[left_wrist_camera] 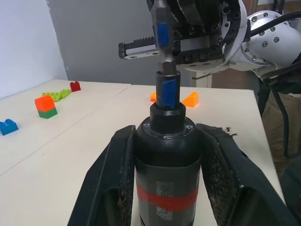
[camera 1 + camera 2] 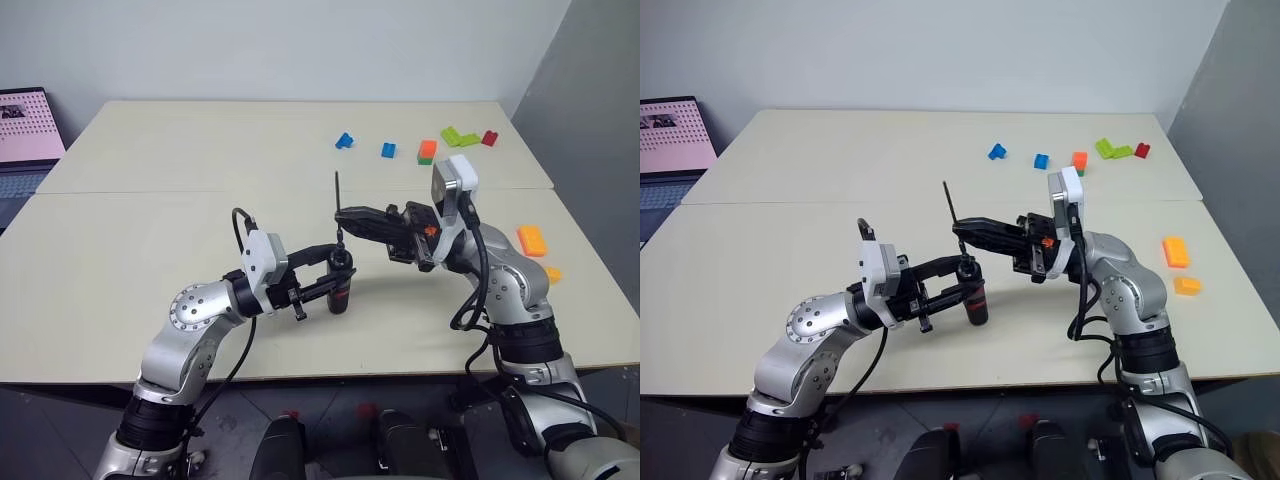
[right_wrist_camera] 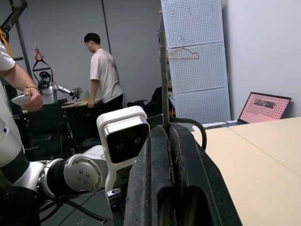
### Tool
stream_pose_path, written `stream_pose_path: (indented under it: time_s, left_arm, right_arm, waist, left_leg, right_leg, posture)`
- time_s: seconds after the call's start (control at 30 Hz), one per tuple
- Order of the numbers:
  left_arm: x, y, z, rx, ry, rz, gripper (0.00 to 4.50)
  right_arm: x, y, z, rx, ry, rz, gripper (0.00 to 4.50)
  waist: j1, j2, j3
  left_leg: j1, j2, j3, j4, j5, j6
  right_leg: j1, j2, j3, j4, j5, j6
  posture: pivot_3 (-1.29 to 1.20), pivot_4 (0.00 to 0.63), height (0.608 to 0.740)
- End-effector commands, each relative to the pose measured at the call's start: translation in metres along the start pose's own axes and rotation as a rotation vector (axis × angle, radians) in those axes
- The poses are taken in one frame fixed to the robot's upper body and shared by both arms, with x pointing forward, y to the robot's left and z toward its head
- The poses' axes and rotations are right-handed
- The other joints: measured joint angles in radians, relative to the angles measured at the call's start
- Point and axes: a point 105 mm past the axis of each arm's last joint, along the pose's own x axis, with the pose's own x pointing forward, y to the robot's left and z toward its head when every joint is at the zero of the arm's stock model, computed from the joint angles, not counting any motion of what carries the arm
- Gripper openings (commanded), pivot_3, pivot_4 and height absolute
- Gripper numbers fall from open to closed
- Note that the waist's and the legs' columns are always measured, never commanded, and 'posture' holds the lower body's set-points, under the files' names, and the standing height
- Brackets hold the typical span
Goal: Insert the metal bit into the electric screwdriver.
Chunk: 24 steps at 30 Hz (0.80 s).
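Head stereo pair looking forward and down over the table (image 2: 150,230), sharing both arms, wrist cameras close along each tool's fingers.

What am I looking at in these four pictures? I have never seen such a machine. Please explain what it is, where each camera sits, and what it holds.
It is a humanoid robot with two arms, each ending in a two-fingered black gripper. Two pictures come from cameras in its head, looking down over a beige table. The other two come from a camera on each wrist.

The left gripper is shut on the electric screwdriver, a black tool with a red band, held upright. The right gripper is shut on the metal bit, a thin dark rod held upright just above the screwdriver's top.

Small coloured toy bricks lie far across the table, and a laptop stands at its left edge. The right wrist view also shows people in the room behind.
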Motion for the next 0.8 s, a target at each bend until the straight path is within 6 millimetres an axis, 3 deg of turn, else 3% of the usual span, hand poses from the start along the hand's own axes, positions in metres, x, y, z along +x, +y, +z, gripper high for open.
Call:
stream_pose_path:
  time_s: [0.03, 0.4, 0.8]
  left_arm:
    - [-0.005, 0.001, -0.013, -0.02, 0.068, 0.017, 1.63]
    - [-0.004, 0.001, -0.012, -0.017, 0.068, 0.015, 1.63]
    - [-0.003, 0.001, -0.012, -0.013, 0.072, 0.011, 1.63]
  right_arm:
    - [-0.001, 0.002, 0.001, -0.029, 0.007, 0.015, 0.0]
    - [-0.005, 0.003, -0.01, -0.026, 0.11, 0.035, 0.0]
    - [-0.005, 0.004, -0.007, 0.03, 0.226, 0.099, 0.0]
  waist:
    - [0.0, 0.0, 0.0]
    - [0.0, 0.0, 0.0]
    - [0.0, 0.0, 0.0]
  left_leg:
    - [0.0, 0.0, 0.0, 0.0, 0.0, 0.0]
    - [0.0, 0.0, 0.0, 0.0, 0.0, 0.0]
    - [0.001, 0.0, 0.0, 0.0, 0.0, 0.0]
  right_leg:
    - [0.0, 0.0, 0.0, 0.0, 0.0, 0.0]
    - [0.0, 0.0, 0.0, 0.0, 0.0, 0.0]
    - [0.001, 0.0, 0.0, 0.0, 0.0, 0.0]
  posture:
    - [0.0, 0.15, 0.74]
    - [0.0, 0.15, 0.74]
    - [0.0, 0.15, 0.74]
